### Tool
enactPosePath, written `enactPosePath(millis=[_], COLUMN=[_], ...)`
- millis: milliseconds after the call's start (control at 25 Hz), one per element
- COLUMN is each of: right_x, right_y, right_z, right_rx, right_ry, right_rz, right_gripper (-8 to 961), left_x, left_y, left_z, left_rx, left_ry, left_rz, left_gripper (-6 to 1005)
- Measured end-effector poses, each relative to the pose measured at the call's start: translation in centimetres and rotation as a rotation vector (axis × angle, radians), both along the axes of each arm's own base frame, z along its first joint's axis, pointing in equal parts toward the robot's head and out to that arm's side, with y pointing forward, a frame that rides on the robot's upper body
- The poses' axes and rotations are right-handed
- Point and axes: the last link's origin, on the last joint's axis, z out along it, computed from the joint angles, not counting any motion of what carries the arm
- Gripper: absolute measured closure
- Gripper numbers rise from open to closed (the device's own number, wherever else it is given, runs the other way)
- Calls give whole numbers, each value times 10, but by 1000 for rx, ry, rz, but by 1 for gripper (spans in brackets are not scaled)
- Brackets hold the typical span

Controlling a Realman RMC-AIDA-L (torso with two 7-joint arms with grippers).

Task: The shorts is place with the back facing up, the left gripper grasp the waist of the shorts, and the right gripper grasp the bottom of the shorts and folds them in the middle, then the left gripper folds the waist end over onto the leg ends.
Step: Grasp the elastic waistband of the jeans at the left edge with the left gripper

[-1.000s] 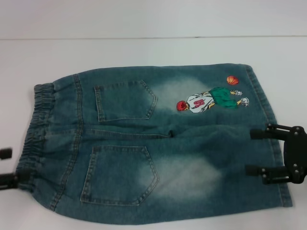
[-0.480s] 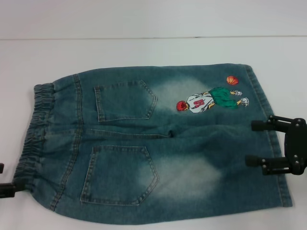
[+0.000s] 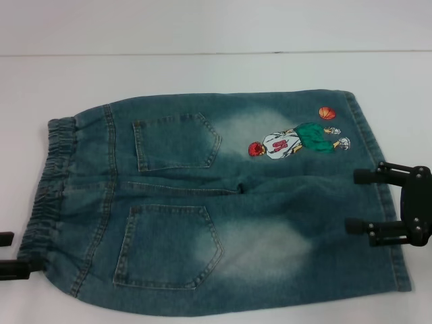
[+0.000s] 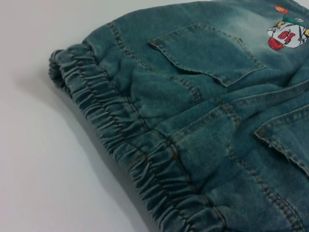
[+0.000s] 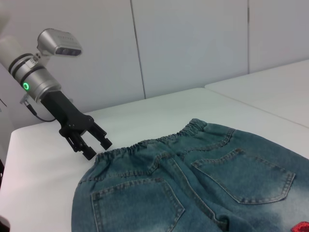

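Note:
The denim shorts lie flat with the back up, both patch pockets showing. The puckered waist is at the left and the leg ends at the right, with the cartoon print on the far leg. My left gripper is open at the near corner of the waist, just off the fabric; the right wrist view shows this left gripper beside the waistband. My right gripper is open over the bottom of the shorts, its fingertips above the near leg's hem. The left wrist view shows the waist close up.
The shorts rest on a white table with bare surface beyond them and to the left. A seam in the tabletop runs across the far side. White wall panels stand behind the table.
My left gripper has shifted toward the table's near edge along the waist corner. My right gripper slid slightly toward the table's far side, then stayed put. The shorts have not moved.

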Motion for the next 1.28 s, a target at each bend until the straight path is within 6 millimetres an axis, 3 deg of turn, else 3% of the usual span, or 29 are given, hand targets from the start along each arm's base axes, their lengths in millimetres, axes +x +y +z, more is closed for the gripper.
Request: enactPosePath(millis=[920, 1040, 1280], right_x=[-3, -3, -1], right_y=[2, 1, -3], right_z=[0, 0, 3], right_rx=[-8, -9, -4], right_ry=[9, 10, 24], right_rz=[4, 2, -6], right_gripper=[10, 12, 13], left_x=[4, 7, 9], left_y=[8, 11, 14], left_z=[-15, -15, -7], left_rx=[-69, -70, -39], left_ry=[20, 18, 20], left_rz=[-23, -31, -38], left_gripper=[185, 409, 667])
